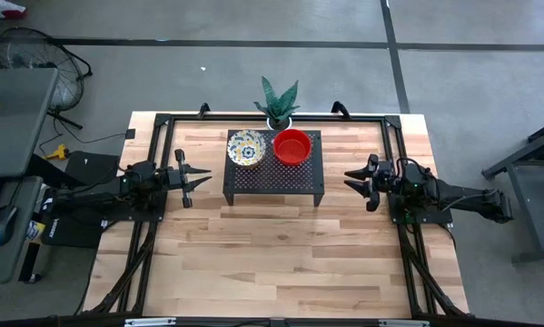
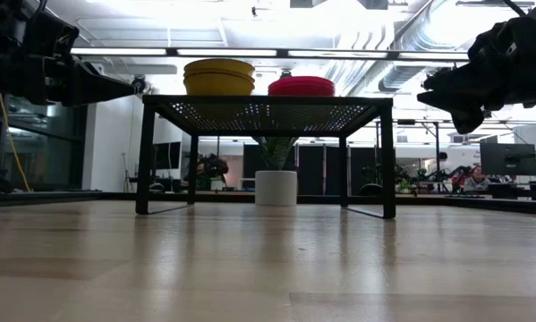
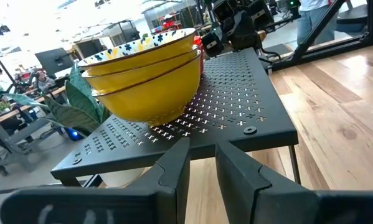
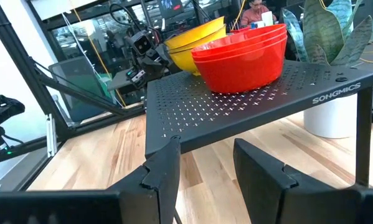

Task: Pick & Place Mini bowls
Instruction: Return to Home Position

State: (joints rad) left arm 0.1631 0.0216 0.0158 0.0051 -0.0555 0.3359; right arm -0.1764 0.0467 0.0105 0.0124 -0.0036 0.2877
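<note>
Yellow and red now sit sorted on the black perforated metal shelf (image 1: 276, 180), which stands midway along the rear edge of the wooden worktop (image 1: 272, 259). The stack of yellow floral bowls (image 1: 246, 147) is on the shelf's left half and the stack of red bowls (image 1: 292, 146) is on its right half. The two stacks are just beside each other, both toward the shelf's back edge. Your left wrist view shows three nested yellow rims, and the right wrist view shows what look like three red rims, so all six mini bowls appear to be placed. No bowl lies anywhere on the bare worktop. The left gripper (image 1: 202, 179) hovers off the shelf's left end, raised above the wood, with its fingers (image 3: 174, 171) apart and nothing between them. The right gripper (image 1: 349, 181) mirrors it off the shelf's right end, with its fingers (image 4: 164, 168) likewise spread and empty. The plant in its white pot (image 1: 279, 119) stands behind the shelf at the worktop's rear edge, untouched by either arm. By my reading the pick-and-place work is finished. Nothing is left for you to do; both arms are already drawn back, well clear of the shelf corners.
</note>
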